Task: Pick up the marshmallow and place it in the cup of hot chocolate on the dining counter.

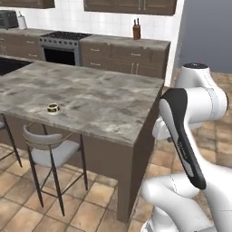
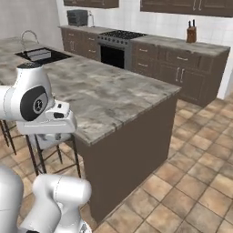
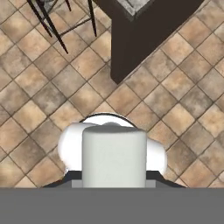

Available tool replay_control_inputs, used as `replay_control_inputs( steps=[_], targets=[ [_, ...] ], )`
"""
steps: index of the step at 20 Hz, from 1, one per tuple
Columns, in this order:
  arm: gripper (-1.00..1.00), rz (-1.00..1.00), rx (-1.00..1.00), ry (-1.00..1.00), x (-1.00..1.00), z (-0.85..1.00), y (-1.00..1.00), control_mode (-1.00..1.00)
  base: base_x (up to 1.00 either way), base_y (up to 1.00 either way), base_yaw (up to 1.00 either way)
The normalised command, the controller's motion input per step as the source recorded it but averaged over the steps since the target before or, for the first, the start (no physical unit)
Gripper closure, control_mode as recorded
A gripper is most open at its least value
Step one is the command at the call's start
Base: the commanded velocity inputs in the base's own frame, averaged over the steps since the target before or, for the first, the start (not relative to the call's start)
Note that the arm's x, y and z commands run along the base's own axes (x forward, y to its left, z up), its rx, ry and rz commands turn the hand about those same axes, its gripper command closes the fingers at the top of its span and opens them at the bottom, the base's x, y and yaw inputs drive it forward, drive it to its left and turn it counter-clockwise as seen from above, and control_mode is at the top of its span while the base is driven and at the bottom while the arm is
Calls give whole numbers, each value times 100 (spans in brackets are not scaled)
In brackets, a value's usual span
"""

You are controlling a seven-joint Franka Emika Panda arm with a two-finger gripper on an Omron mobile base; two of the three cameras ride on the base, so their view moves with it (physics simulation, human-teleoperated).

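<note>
The cup of hot chocolate [image 1: 53,108] sits on the dining counter [image 1: 104,97] near its front edge, just above a grey-seated stool [image 1: 47,147], and I can make out the marshmallow in the robot's hand. The white arm [image 1: 190,136] is folded up off the counter's corner. Its hand points down at the tiled floor [image 3: 39,100], and the fingers are closed on the marshmallow.

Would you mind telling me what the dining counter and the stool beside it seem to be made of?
The counter top looks like matte grey-beige marbled stone, going by its veining, on a dark brown, probably wooden, base. The stool seems to have thin dark metal legs and a grey padded seat.
</note>
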Motion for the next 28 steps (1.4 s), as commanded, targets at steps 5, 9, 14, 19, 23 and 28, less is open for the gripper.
replay_control_inputs(
  steps=[5, 9, 14, 19, 23, 28],
  targets=[
    [100, 0, 0, 0, 0, 0, 0, 100, -14, 100, -48],
    [100, 0, 0, 0, 0, 0, 0, 100, 0, 100, -47],
    [100, 0, 0, 0, 0, 0, 0, 100, -5, 100, -38],
    [100, 0, 0, 0, 0, 0, 0, 100, -16, 100, -30],
    [100, 0, 0, 0, 0, 0, 0, 100, -24, 100, -29],
    [100, 0, 0, 0, 0, 0, 0, 100, -14, 100, -27]
  ],
)
